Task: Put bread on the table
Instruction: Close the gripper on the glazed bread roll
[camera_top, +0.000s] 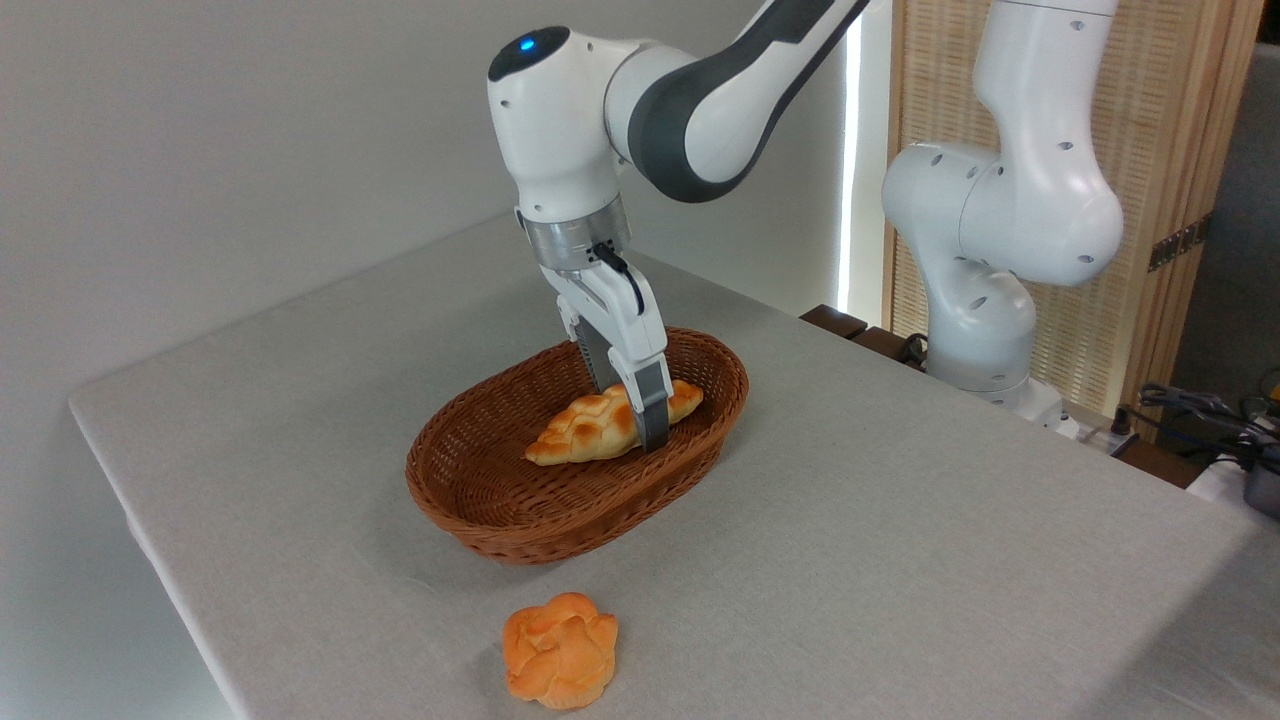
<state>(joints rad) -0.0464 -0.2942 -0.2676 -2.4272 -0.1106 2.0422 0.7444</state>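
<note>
The bread (578, 432), a braided golden loaf, lies inside the brown wicker basket (520, 535) in the middle of the table (900, 560). My gripper (632, 420) has come down into the basket and stands open, straddling the loaf's right half. One finger (652, 412) is in front of the loaf and the other is behind it, its tip hidden by the bread. Whether the pads touch the loaf I cannot tell. The loaf rests on the basket floor.
A small round orange bun (560, 650) sits on the cloth in front of the basket, near the table's front edge. A second white robot arm stands at the back right beside a slatted screen. Cables lie at the far right.
</note>
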